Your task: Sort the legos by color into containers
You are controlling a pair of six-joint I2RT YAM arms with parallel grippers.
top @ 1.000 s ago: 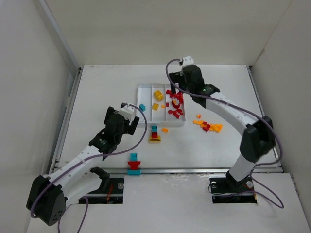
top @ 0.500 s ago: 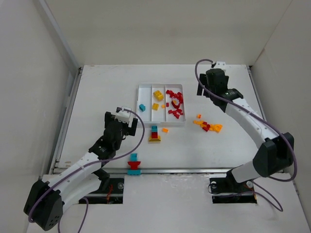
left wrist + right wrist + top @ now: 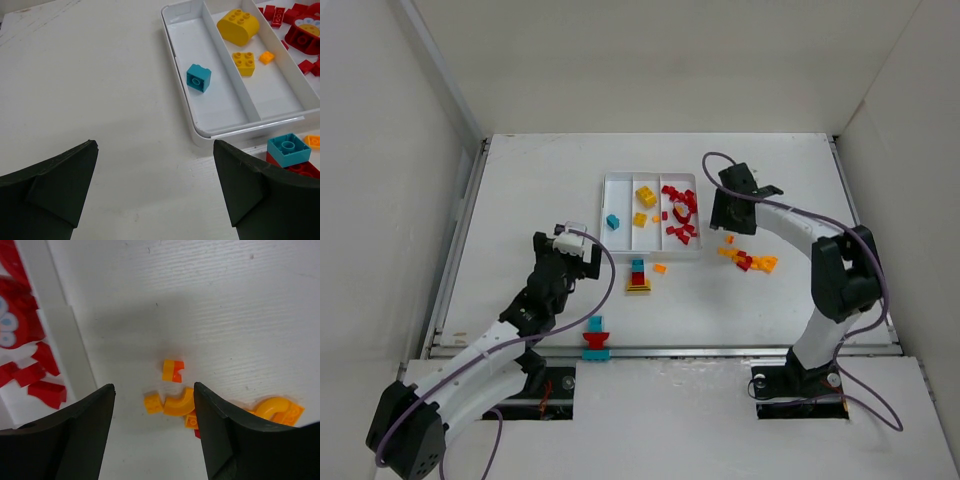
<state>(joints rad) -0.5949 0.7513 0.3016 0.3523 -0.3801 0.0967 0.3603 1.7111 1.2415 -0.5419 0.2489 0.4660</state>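
The white tray (image 3: 650, 258) holds one teal lego (image 3: 198, 78) in its left container, yellow legos (image 3: 238, 23) in the middle one and several red legos (image 3: 680, 215) in the right one. Loose orange and red legos (image 3: 748, 260) lie on the table right of the tray. My right gripper (image 3: 152, 387) hovers open just above their left end, with a curved orange piece (image 3: 179, 402) and a small orange-red piece (image 3: 172, 371) between its fingers; in the top view it (image 3: 720, 220) is beside the tray's right wall. My left gripper (image 3: 155, 145) is open over bare table left of the tray.
A teal, red and yellow stack (image 3: 638, 276) and a small orange brick (image 3: 660, 268) lie just in front of the tray. A teal and red clump (image 3: 596, 338) sits by the metal rail (image 3: 720, 351) at the near edge. White walls enclose the table.
My right arm left the tray's red compartment, swung out right, then came down beside the tray over the loose orange pieces, its jaws narrowing. The left arm drew back slightly toward me.
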